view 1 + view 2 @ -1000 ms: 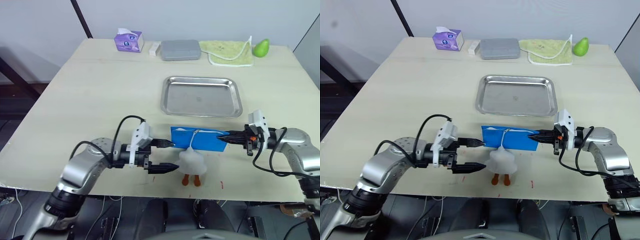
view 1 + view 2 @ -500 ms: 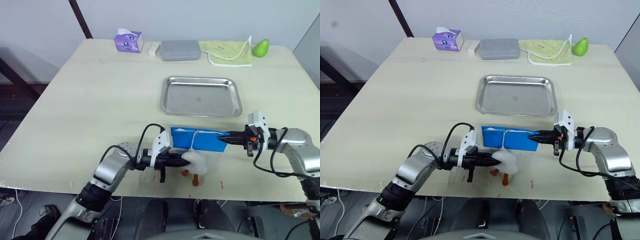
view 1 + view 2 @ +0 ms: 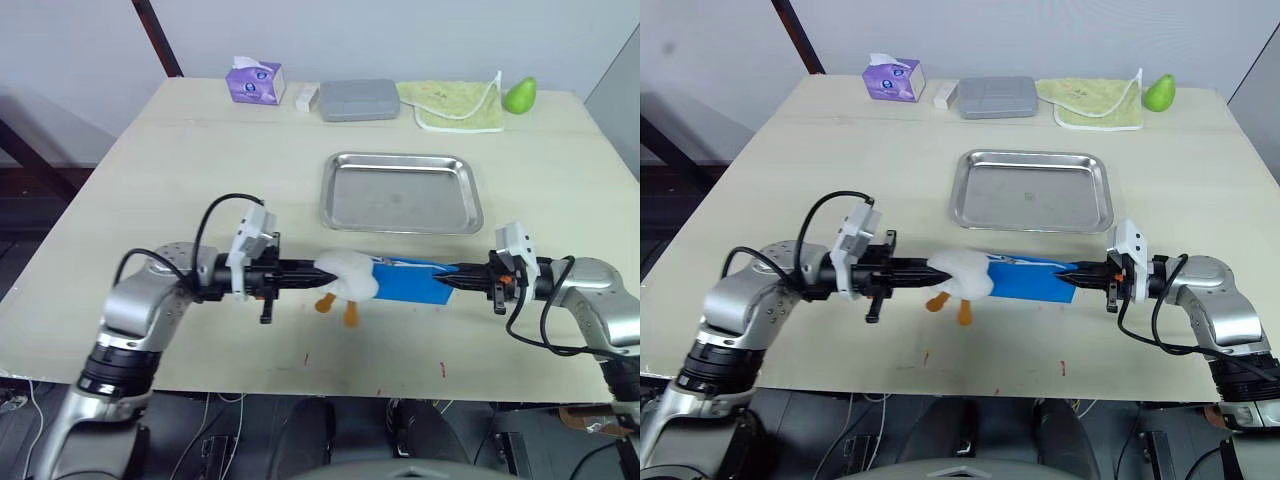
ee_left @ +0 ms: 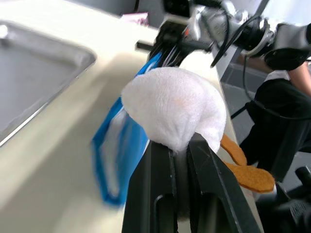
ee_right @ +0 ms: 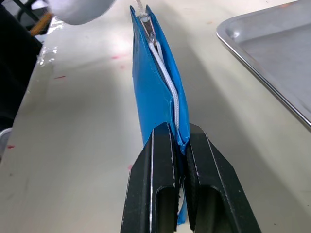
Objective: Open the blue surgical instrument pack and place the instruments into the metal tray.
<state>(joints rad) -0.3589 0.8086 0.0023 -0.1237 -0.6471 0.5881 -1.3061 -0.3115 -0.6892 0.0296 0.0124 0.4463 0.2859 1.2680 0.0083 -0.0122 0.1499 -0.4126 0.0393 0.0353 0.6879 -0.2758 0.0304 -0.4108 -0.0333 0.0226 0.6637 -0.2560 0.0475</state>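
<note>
1. Blue surgical instrument pack is held up over the worktop near its front edge, just in front of the metal tray and apart from it.
2. Right gripper: fingers pressed together on the right end of the pack, pinching its blue edge. In the right wrist view the pack stands on edge between the fingers, with a white cord running along its upper seam.
3. Left gripper: fingers pressed together on a white plush duck with orange feet. The duck is held at the left end of the pack, overlapping it in the head views.
4. In the left wrist view the duck's white body bulges out above the fingertips; the orange feet hang to one side; the blue pack lies beyond it, toward the right gripper.
5. Both arms reach in low over the worktop from opposite sides, grippers pointing toward each other along the pack's length.
6. Metal tray: sits at mid-worktop, nothing in it. Instruments cannot be made out.
7. Along the far edge: purple tissue box, small white object, grey case, pale green cloth, green pear-shaped item.
</note>
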